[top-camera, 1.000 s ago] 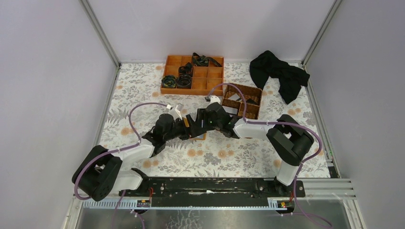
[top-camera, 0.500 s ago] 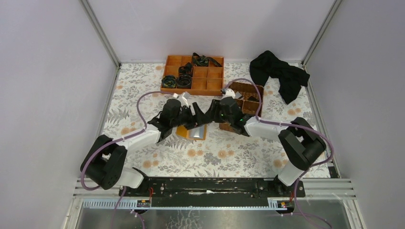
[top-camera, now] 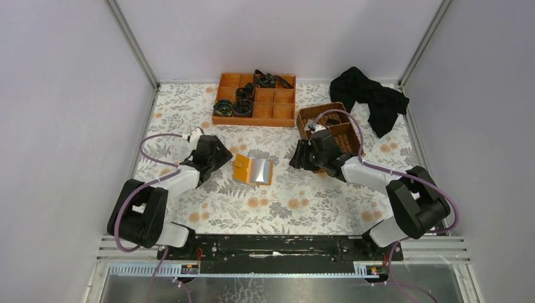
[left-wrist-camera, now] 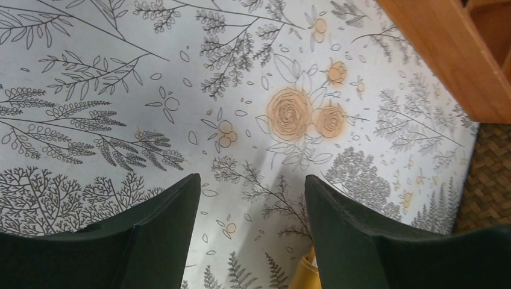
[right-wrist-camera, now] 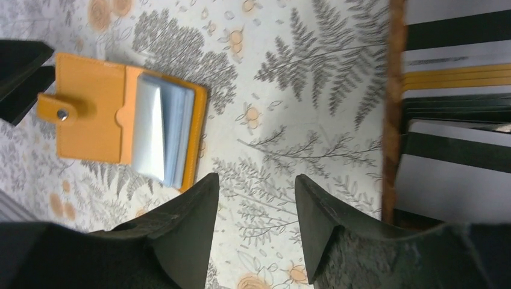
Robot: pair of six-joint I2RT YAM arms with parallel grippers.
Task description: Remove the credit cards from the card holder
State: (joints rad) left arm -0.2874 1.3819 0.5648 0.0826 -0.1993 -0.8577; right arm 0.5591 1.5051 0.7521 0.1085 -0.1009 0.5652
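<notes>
I hold my left tool (left-wrist-camera: 253, 186) and right tool (right-wrist-camera: 256, 180) released and empty on either side of the orange-tan bifold card holder (top-camera: 252, 170), which lies spread open, pale inside up, mid-way across the floral-print counter (top-camera: 303, 202), reachable from both.

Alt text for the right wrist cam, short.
The card holder lies open on the floral tablecloth, pale sleeves showing, beyond the right gripper, whose jaws stand open and empty. A wicker basket edges the right side.
</notes>
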